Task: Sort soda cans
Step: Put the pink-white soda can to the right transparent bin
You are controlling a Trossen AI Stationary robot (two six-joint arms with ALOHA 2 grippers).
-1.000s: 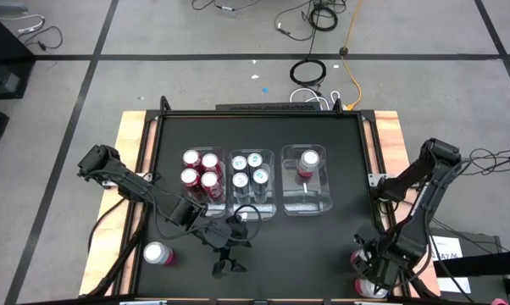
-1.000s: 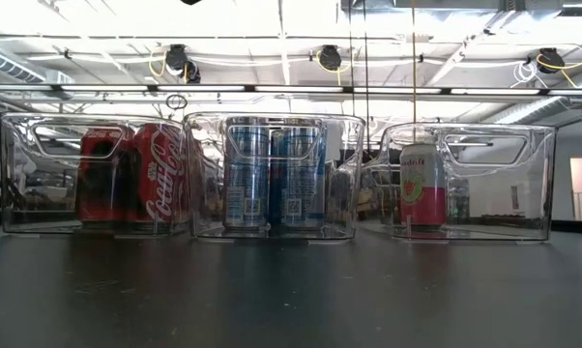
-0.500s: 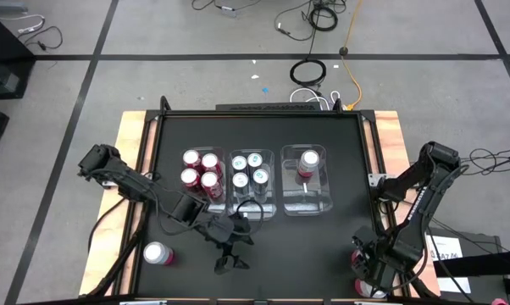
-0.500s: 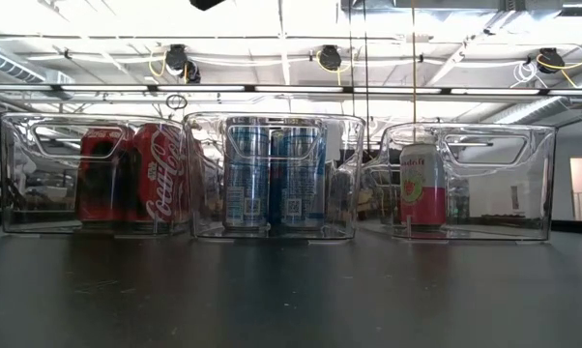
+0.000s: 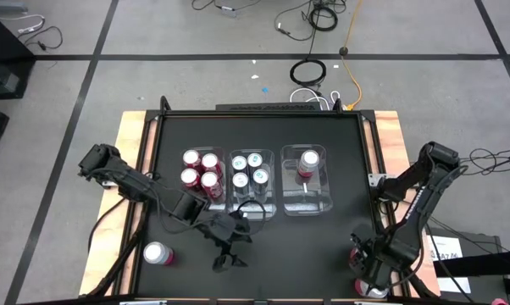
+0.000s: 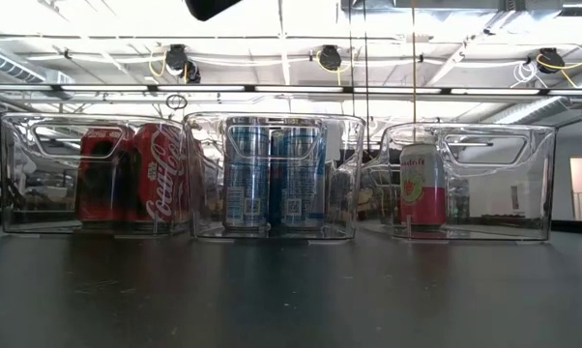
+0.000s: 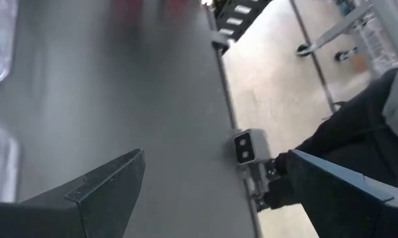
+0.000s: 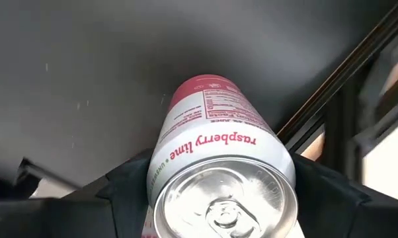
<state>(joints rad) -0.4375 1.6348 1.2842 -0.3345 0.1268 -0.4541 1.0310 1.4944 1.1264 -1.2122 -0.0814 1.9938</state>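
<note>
A: Where is the right gripper [image 5: 369,273]?
B: At the table's near right corner — its fingers closed around a pink can [image 8: 215,158], labelled raspberry lime.
A: And the left gripper [image 5: 224,261]?
B: Over the bare black table [image 5: 323,246] near the front, jaws spread wide, holding nothing. Another can [image 5: 157,253] stands alone at the front left, one more by the right gripper — the rest sit in three clear bins [image 5: 304,203].

Red cans [image 5: 200,172], teal cans [image 5: 250,169], pink can [image 5: 308,161] upright (separate bins); stray cans [image 5: 157,252] outside.
</note>
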